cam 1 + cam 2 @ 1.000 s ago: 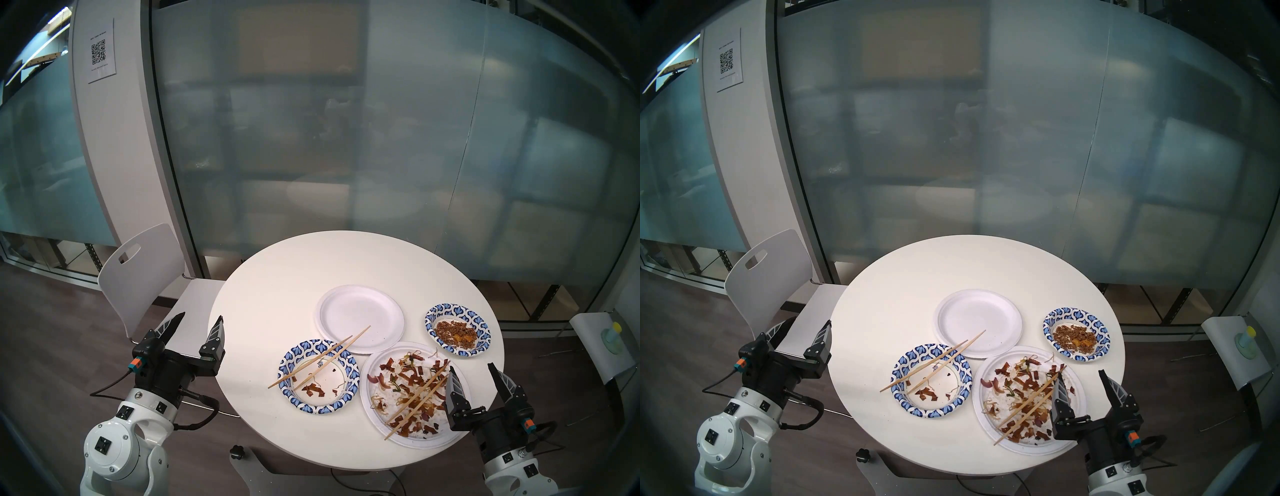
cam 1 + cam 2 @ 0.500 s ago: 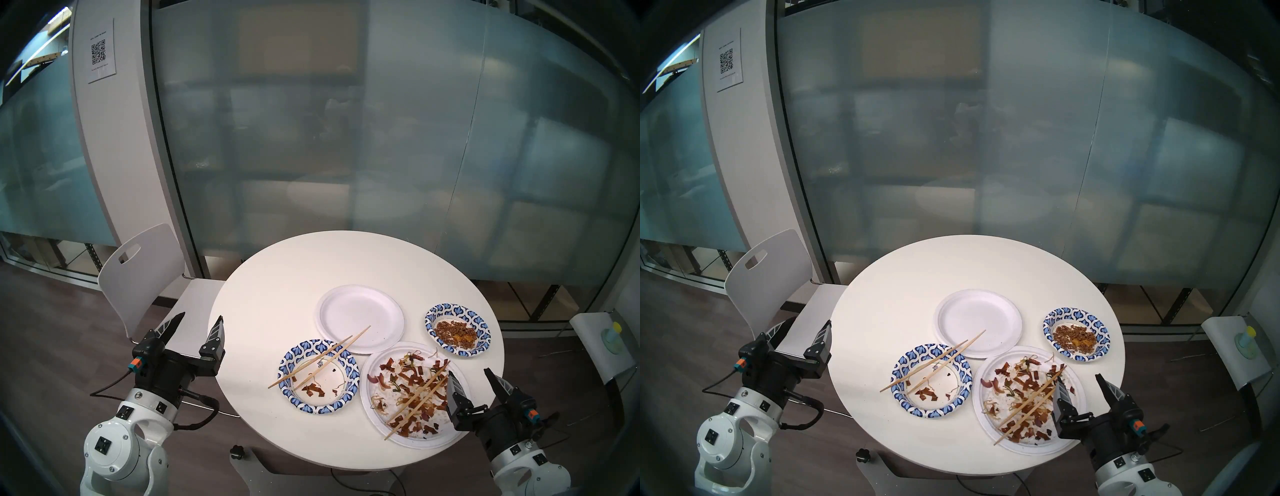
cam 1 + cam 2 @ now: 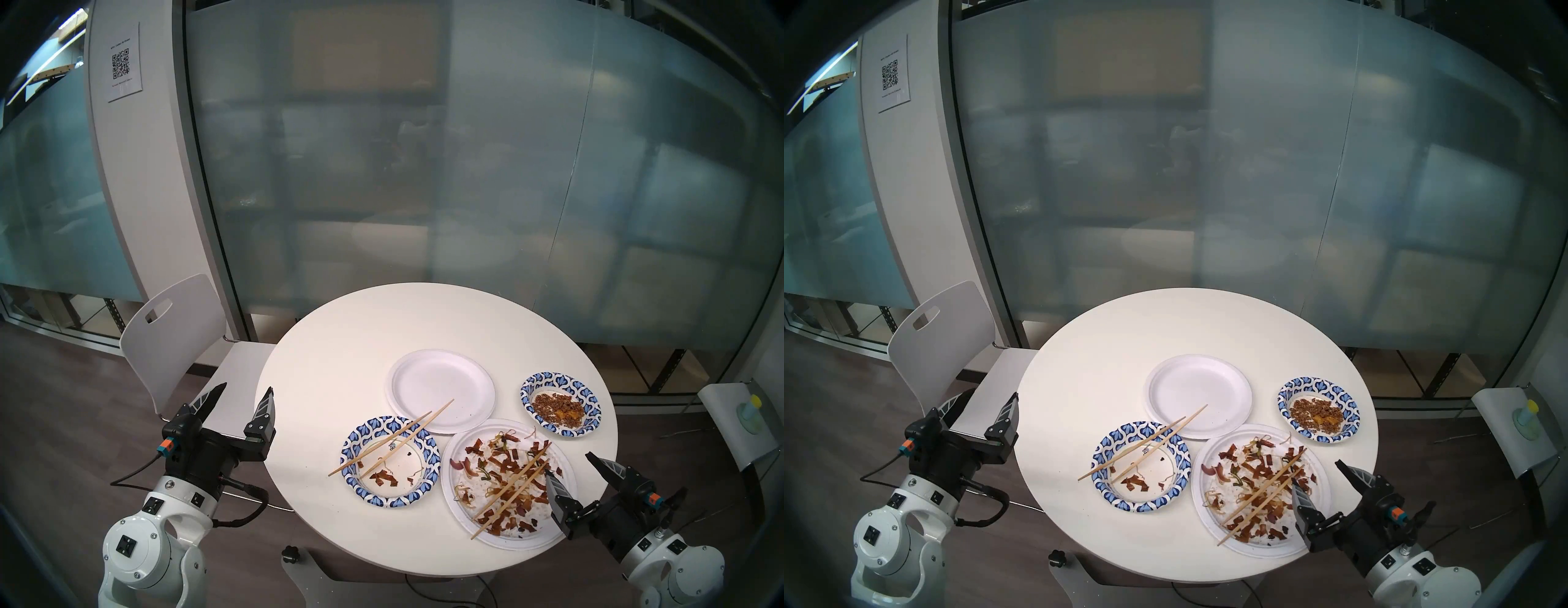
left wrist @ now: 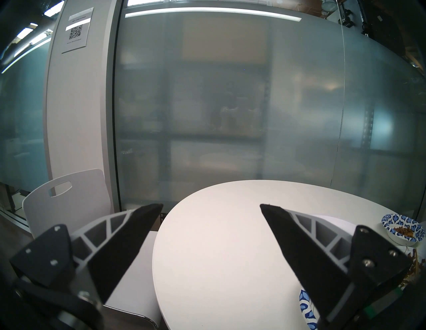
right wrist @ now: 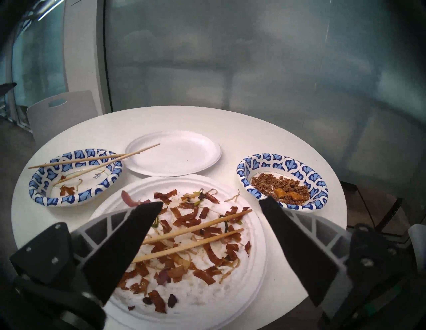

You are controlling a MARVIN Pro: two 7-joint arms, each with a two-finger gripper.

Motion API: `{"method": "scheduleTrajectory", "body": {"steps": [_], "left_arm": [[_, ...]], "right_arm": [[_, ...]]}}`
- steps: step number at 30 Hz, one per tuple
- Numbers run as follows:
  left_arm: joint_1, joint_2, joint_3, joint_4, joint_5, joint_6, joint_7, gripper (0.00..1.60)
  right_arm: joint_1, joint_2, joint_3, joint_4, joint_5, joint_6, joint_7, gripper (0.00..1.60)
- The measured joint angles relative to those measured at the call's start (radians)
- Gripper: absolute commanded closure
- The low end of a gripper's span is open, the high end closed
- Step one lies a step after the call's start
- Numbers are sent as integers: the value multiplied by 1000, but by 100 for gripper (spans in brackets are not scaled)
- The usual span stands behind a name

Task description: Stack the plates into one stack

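Plates [image 3: 441,388] lie unstacked across the worktop [image 3: 339,361], chopsticks [image 3: 392,437] on two. Both pincers, left [image 3: 244,392] and right [image 3: 566,467], gape empty; all stacking remains.

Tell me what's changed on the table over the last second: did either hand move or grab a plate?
Only the right hand moved: it swung outward toward the table's right edge, rolled and tipped downward, open and empty over the large dirty plate. Nothing was grasped or released. The left hand, all the plates and both pairs of chopsticks stayed put.
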Motion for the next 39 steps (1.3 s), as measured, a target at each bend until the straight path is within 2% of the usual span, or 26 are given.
{"method": "scheduleTrajectory", "body": {"steps": [6,17,24,28,33,39], "left_arm": [[0,0,0,0,0,0,0,0],[0,0,0,0,0,0,0,0],[0,0,0,0,0,0,0,0],[0,0,0,0,0,0,0,0],[0,0,0,0,0,0,0,0],[0,0,0,0,0,0,0,0]], "right_arm": [[15,36,79,13,78,-20,85,0],[26,62,127,37,224,-55,221,0],[30,72,140,46,248,-58,257,0],[32,98,165,64,259,-50,299,0],[50,140,190,121,274,-31,342,0],[106,201,200,215,300,-11,379,0]]}}
